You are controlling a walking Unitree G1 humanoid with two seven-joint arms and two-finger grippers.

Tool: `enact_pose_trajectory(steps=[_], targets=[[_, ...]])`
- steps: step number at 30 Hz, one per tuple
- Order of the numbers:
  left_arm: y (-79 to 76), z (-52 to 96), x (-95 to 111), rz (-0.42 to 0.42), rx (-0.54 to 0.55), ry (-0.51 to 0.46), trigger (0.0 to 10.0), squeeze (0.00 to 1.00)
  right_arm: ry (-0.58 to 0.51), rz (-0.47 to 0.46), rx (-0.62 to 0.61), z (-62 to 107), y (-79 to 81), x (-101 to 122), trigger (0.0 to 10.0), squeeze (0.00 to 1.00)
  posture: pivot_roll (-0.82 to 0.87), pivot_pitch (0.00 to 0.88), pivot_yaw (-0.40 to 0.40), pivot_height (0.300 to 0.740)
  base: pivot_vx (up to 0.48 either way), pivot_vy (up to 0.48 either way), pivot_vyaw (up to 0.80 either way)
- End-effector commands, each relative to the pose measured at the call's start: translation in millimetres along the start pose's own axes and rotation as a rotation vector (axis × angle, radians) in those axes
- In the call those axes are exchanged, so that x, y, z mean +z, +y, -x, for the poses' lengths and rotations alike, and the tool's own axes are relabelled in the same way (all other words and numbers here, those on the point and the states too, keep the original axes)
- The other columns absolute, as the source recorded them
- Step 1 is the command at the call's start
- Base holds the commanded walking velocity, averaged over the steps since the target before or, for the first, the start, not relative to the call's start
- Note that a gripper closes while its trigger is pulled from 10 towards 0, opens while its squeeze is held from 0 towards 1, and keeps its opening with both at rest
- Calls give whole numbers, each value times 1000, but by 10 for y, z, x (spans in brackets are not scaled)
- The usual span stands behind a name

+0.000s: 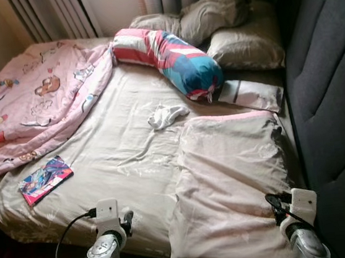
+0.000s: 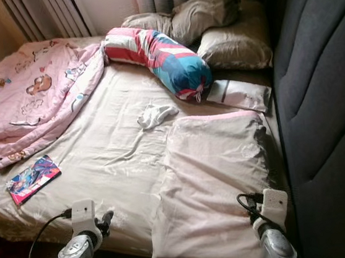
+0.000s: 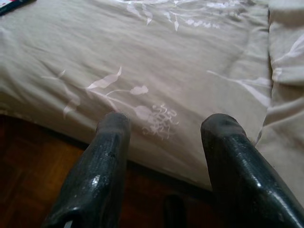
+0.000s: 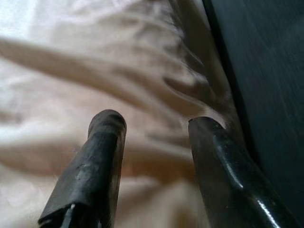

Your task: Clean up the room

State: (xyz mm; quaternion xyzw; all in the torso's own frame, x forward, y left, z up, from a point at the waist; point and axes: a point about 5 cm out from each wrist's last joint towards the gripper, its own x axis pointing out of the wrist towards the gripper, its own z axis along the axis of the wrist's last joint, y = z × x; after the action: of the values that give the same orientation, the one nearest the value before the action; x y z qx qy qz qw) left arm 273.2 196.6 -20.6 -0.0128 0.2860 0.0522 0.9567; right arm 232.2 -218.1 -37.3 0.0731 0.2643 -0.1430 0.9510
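Silver arms, white wrist boxes, black cables, glossy black fingers (image 3: 107, 161).

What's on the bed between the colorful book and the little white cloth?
Nothing but bare beige sheet lies between the book and the white cloth, seen in both eye views.

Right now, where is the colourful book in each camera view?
Left eye view: book on the bedsheet, near the lower left.
Right eye view: book at the left edge.
Left wrist view: its corner, upper left.
Right wrist view: not there.
Shared landmark: pink quilt.
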Motion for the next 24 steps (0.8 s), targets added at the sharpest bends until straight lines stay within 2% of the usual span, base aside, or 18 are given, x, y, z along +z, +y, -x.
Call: enact_pose_trajectory(steps=[1, 5, 7, 8, 14, 15, 18, 20, 24], targets=[[52, 54, -207, -24, 23, 86, 10000, 0, 65, -1, -26, 29, -14, -143, 10000, 0, -156, 83, 66, 740, 0, 0, 0], [40, 77, -295, -61, 15, 129, 10000, 0, 123, 18, -38, 65, -34, -268, 10000, 0, -153, 88, 67, 740, 0, 0, 0], [23, 106, -387, -123, -3, 168, 10000, 0, 169, 39, -38, 101, -40, -365, 10000, 0, -152, 89, 68, 740, 0, 0, 0], [14, 133, -466, -155, -11, 204, 10000, 0, 205, 76, -22, 133, -33, -443, 10000, 0, -153, 96, 65, 740, 0, 375, 0], [11, 158, -531, -136, 6, 229, 10000, 0, 229, 131, -12, 172, -75, -515, 10000, 0, -151, 109, 53, 740, 0, 391, 0], [7, 168, -555, -149, 1, 236, 10000, 0, 241, 175, 4, 187, -89, -542, 10000, 0, -146, 110, 47, 740, 0, 401, 0], [-3, 184, -593, -188, -14, 251, 10000, 0, 257, 220, 21, 203, -101, -571, 10000, 0, -142, 112, 38, 740, 0, 404, 0], [-5, 213, -661, -243, -29, 279, 10000, 0, 275, 276, 50, 222, -87, -609, 10000, 0, -138, 116, 26, 740, 0, 403, 0], [-4, 247, -738, -252, -22, 307, 10000, 0, 282, 321, 75, 230, -61, -628, 10000, 0, -133, 115, 18, 740, 0, 412, 0]])
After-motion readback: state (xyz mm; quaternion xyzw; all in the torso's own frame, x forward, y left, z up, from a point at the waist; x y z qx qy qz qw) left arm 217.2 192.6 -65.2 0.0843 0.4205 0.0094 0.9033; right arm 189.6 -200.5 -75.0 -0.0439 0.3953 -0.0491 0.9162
